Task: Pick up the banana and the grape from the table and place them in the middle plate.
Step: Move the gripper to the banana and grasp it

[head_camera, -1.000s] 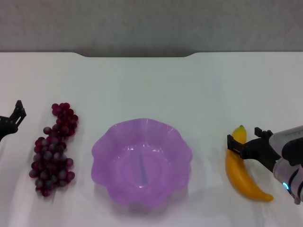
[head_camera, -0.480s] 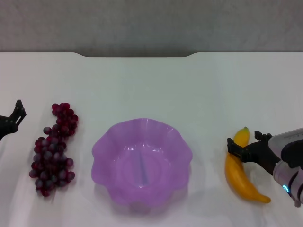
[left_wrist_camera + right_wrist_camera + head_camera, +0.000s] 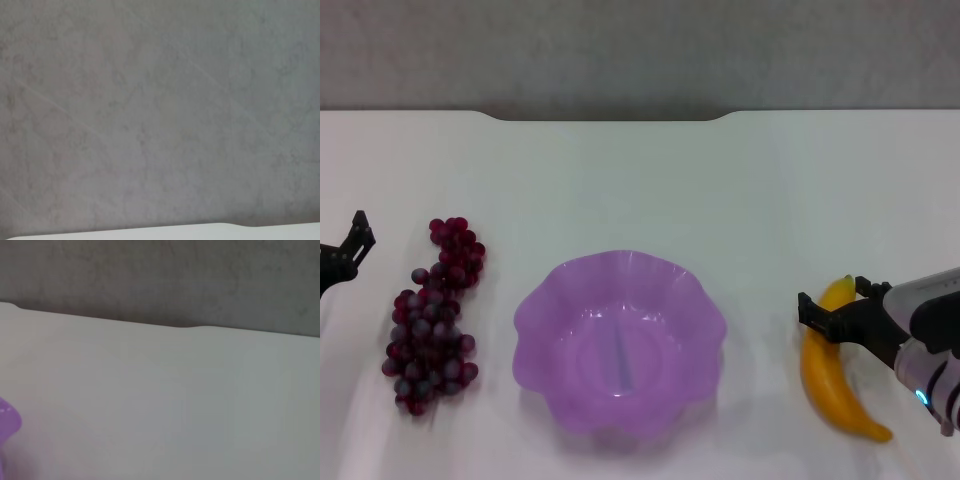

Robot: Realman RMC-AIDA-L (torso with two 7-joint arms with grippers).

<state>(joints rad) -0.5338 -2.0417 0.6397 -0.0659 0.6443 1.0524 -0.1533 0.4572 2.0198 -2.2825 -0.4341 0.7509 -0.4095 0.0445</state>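
The banana (image 3: 832, 375) lies at the table's (image 3: 650, 180) right side, right of the middle plate (image 3: 620, 340), its dark tip pointing away from me. My right gripper (image 3: 835, 308) straddles the banana's upper part, one finger on each side. The grape (image 3: 432, 315) bunch lies left of the purple plate. My left gripper (image 3: 345, 255) sits at the far left edge, apart from the grapes. A sliver of the plate (image 3: 7, 425) shows in the right wrist view. The plate holds nothing.
The table's far edge has a notch (image 3: 610, 117) in front of a grey wall (image 3: 640, 50). The left wrist view shows only the wall (image 3: 160, 110) and a strip of table edge (image 3: 150, 232).
The banana has swung and slid slightly toward me with the right gripper, its tip shifting right. The left arm, grapes and plate have not moved.
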